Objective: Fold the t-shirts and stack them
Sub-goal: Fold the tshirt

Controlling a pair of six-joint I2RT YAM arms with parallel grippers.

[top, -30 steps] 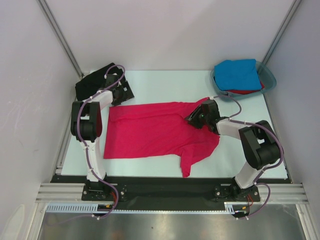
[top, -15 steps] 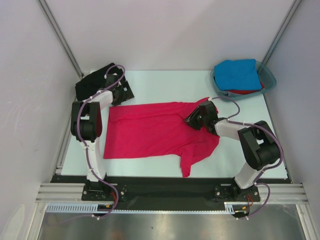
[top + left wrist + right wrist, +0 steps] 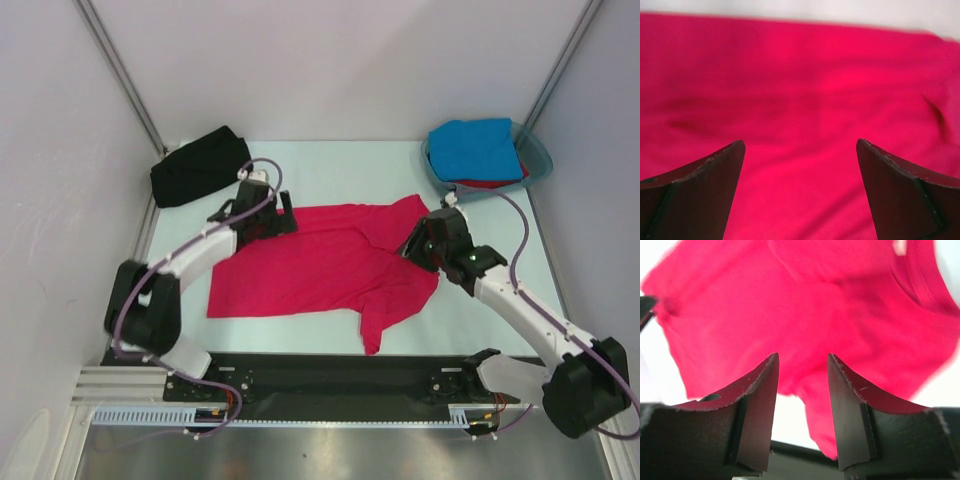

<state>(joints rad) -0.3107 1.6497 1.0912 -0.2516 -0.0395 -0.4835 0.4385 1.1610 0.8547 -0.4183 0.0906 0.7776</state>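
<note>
Crimson-pink shirt lies spread flat mid-desk, hem twd 9 o'clock, neck end twd 3. One sleeve sticks out at 5 o'clock nr the front edge; the other, at 1 o'clock, is rumpled.

L pincer sits over the shirt's 11 o'clock corner. Wrist cam: its fingers are spread wide, nothing betw them, only pink cloth beneath.

R pincer sits over the shirt's 3 o'clock side, nr the neck. Wrist cam: fingers stand part-way apart w/ a narrow gap and no cloth in it. The shirt shows below, clear of the tips.

Black shirt lies folded at the 10 o'clock corner, apart from the pink one. Teal tub stands at the 2 o'clock corner. Blue shirt is on top inside it, and red shirt is under the blue, showing at the tub's near rim.
</note>
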